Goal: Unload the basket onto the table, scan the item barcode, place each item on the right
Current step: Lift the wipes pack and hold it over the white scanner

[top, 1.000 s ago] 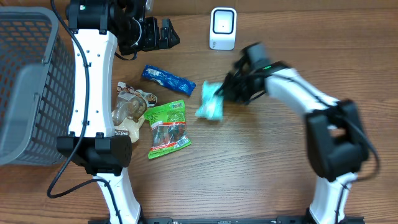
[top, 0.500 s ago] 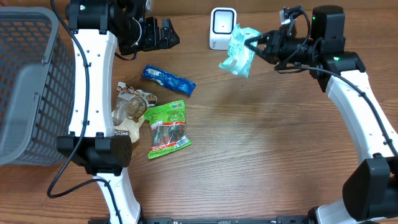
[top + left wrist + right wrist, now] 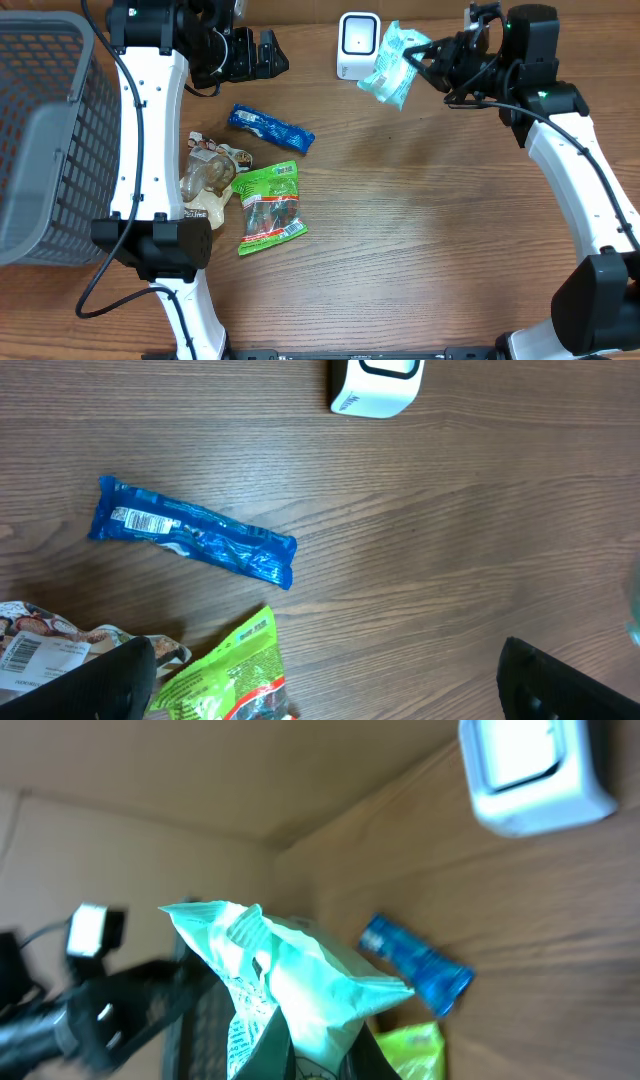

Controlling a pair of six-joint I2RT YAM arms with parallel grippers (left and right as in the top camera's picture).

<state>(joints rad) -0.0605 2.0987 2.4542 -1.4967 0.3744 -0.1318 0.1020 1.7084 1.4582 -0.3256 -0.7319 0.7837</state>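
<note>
Your right gripper (image 3: 418, 58) is shut on the mint-green pouch (image 3: 390, 72). Your left gripper (image 3: 265, 55) hangs spread wide and empty by the desk's far edge, out of the way. The pouch is held above the desk just beside the white scanner (image 3: 358, 45) at the far edge, likely so its barcode meets the window.

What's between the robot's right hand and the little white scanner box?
The teal packet, pinched in the right gripper, is between it and the white scanner. The overhead view shows it.
</note>
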